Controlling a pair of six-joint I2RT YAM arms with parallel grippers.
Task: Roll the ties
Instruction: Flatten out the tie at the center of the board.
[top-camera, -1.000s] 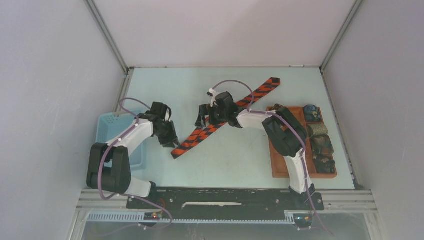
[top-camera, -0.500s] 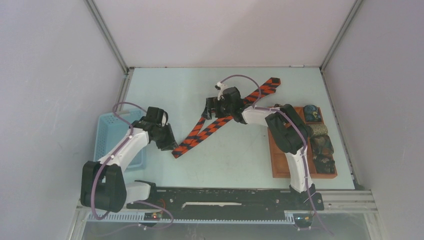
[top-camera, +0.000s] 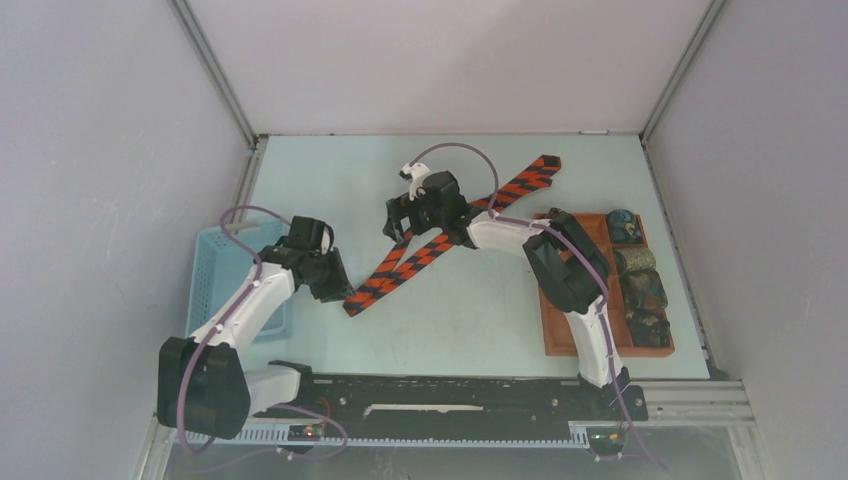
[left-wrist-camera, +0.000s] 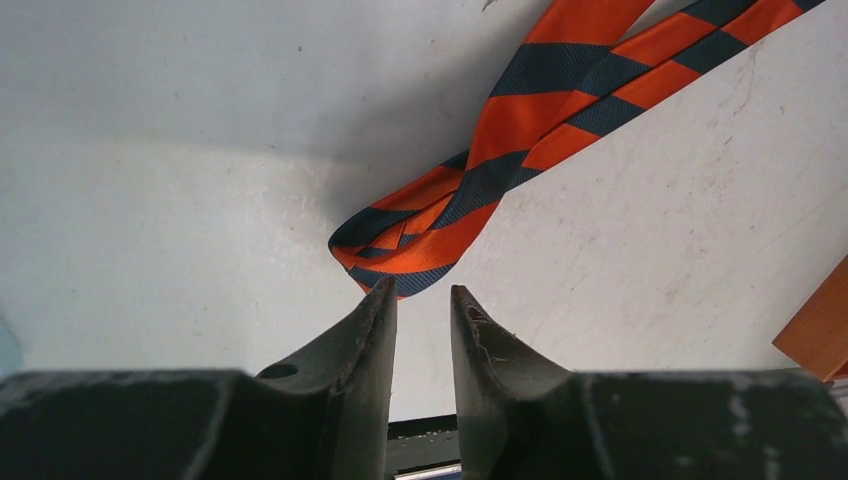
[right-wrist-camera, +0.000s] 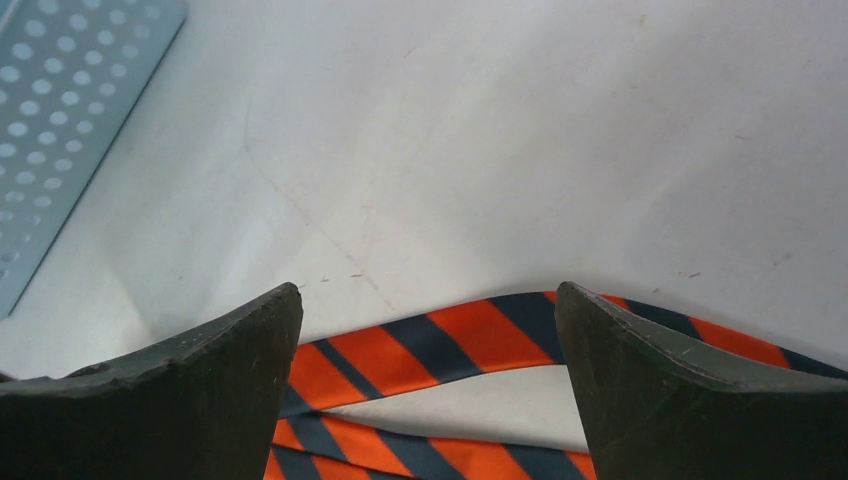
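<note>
Striped tie (left-wrist-camera: 480, 190) lies folded near left gripper (left-wrist-camera: 420, 295)

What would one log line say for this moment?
left pincer: slightly open, empty, at folded end of orange-and-black striped fabric tie | right pincer: wide open above tie

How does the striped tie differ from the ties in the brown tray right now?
The striped tie lies stretched out on the table, doubled back at its near end. The rolled ties sit as compact bundles in the tray. The striped tie is bright orange with dark diagonal bands, while the rolled ties are dull blue, olive and brown. All are fabric ties.
</note>
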